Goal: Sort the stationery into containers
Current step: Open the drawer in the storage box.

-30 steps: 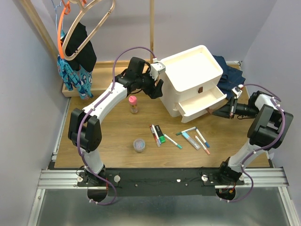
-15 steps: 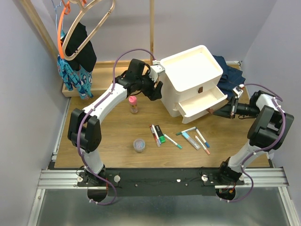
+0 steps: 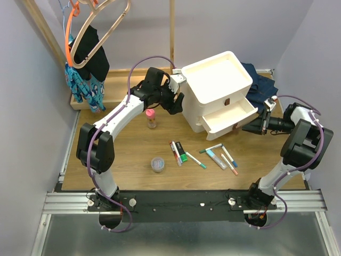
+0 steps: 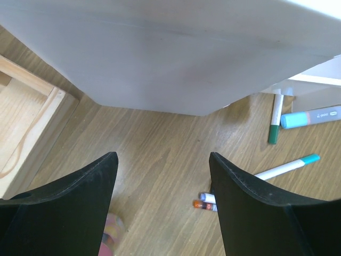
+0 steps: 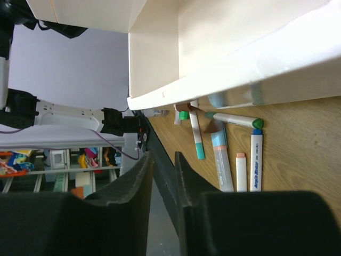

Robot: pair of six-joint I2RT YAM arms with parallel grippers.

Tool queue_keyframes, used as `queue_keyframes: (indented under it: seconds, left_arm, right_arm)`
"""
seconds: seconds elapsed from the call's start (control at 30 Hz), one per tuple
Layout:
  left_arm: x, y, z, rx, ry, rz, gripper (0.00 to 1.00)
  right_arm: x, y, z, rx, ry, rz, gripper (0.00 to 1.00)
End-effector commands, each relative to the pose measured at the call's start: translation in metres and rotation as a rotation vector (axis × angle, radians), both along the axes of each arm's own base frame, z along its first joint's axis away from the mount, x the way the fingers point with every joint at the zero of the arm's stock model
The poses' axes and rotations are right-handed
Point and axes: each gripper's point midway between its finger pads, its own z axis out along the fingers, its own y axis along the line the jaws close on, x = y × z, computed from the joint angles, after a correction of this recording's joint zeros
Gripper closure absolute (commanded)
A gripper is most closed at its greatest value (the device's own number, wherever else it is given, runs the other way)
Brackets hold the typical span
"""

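Drawer unit [image 3: 216, 80], left arm [image 3: 114, 114] stretched beside it, jaws wide apart, right arm [image 3: 299, 136] at open drawer [image 3: 226, 119], jaws slightly apart

No legible text anywhere.
Blue print along white marker [image 5: 256, 160] & small print on pale blue tube [image 4: 311, 116], near worktop's right side; both too blurred to read.

Left wrist view: pink-capped bottle [image 4: 114, 234] blurred, cut off at the bottom edge.
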Motion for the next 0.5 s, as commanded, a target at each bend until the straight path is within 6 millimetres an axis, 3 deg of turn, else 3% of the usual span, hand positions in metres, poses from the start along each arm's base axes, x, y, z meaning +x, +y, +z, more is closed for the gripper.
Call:
queue_keyframes:
  seconds: [0.0, 0.23, 0.33, 0.47]
  left_arm:
    - [0.007, 0.009, 0.021, 0.031, -0.091, 0.021, 0.2]
    - [0.011, 0.043, 0.028, 0.149, -0.16, 0.029, 0.12]
    - [0.014, 0.068, 0.018, 0.251, -0.167, 0.055, 0.07]
    - [0.015, 0.1, 0.0, 0.376, -0.12, 0.047, 0.06]
  right_arm:
    - [-0.001, -0.003, 0.005, 0.022, 0.039, -0.012, 0.62]
    - [0.0, -0.003, 0.023, -0.02, -0.022, -0.015, 0.58]
    - [-0.001, -0.004, 0.032, -0.046, -0.054, -0.014, 0.58]
    - [0.002, -0.006, 0.04, -0.081, -0.091, -0.012, 0.56]
